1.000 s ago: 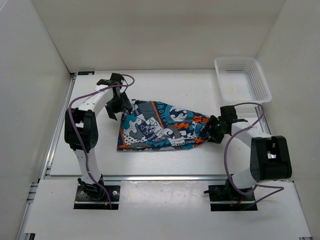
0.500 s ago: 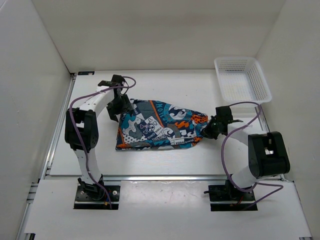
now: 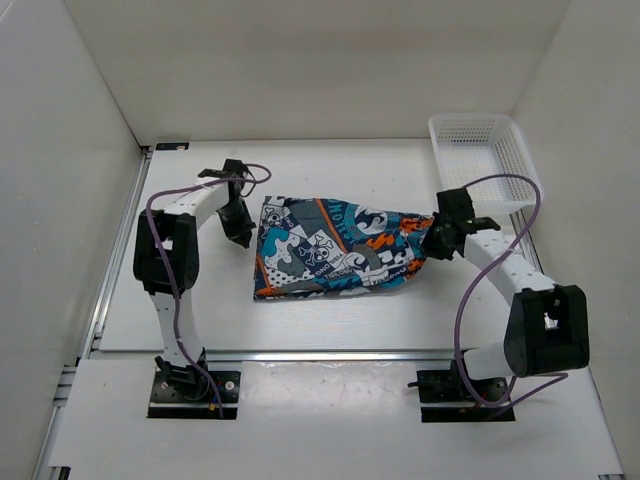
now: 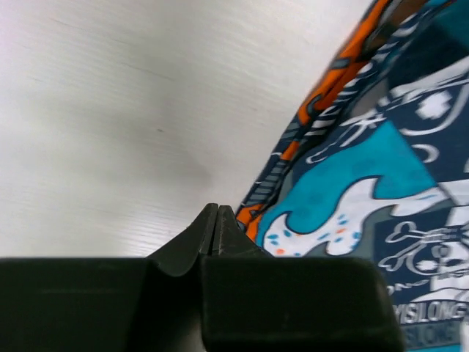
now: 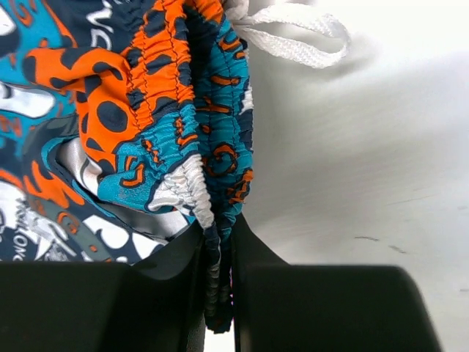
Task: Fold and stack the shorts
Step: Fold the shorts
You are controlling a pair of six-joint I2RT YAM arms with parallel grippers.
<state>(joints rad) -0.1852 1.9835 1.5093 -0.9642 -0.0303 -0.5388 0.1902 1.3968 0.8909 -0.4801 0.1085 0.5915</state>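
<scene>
The shorts (image 3: 335, 250) are lying in the middle of the table (image 3: 350, 170). The right gripper (image 3: 432, 245) is pinching their stretchy end. The left gripper (image 3: 241, 232) is pressing its fingers (image 4: 293, 301) together just beside the other edge.

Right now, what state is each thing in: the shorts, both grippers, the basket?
shorts: lying spread on the table, waistband end pinched.
left gripper: shut beside the hem, no cloth seen between its fingers.
right gripper: shut on the waistband.
basket: upright, empty.
</scene>
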